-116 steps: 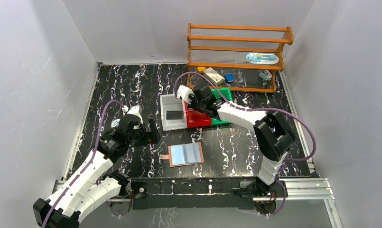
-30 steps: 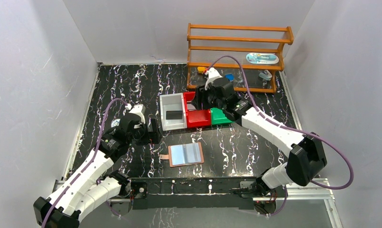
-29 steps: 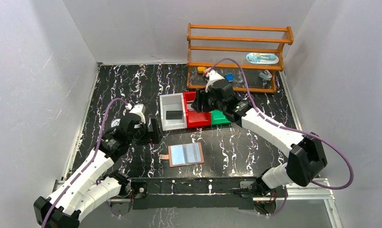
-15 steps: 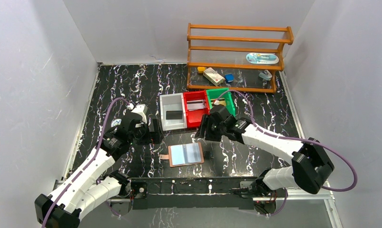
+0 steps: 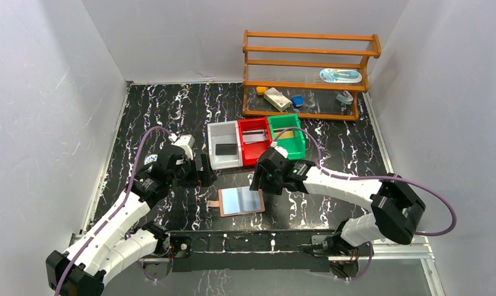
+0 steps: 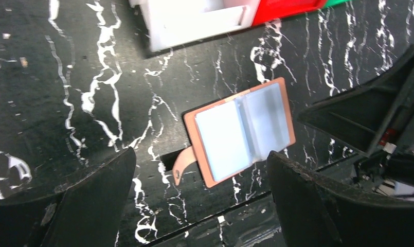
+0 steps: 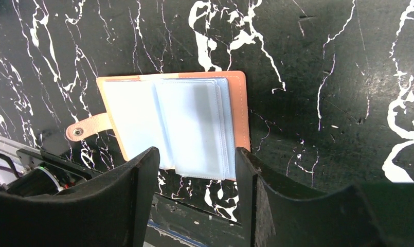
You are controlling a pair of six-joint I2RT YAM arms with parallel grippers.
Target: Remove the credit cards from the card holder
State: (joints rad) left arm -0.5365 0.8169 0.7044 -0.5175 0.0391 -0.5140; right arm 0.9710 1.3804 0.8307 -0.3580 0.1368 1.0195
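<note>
"Lying where, relative to the two hands, is the flat tan-brown leather card holder (image 5: pixel 241 201) to be found?"

"It is spread open on the black marbled surface (image 5: pixel 171 105), near the front edge. Seen from above, it is placed at about 7 o'clock from the right hand (image 5: pixel 262 179), just beside it. From the left hand (image 5: pixel 199 171) it is placed at about 4 o'clock, somewhat farther off. The right hand is judged the nearer."

"How is its long axis laid?"

"From above it is laid roughly from 9 to 3 o'clock, slightly tilted, with the small strap tab (image 5: pixel 213 204) at the 9 o'clock end. The fold is run about 12 to 6. The thin pale whitish-grey credit cards (image 7: pixel 192 128) are taken to be tucked in the light blue sleeves, though their edges cannot be told apart from the sleeves."

"And the hands?"

"The right hand's fingers are parted, with nothing held between them. In its wrist view the open holder is framed beyond the fingertips, toward 12 o'clock. The left hand is spread wide and empty, apart from the holder. A reach down toward 7 o'clock by the right hand is judged to be called for, with the pinch lined up across a sleeve's open edge."
</note>
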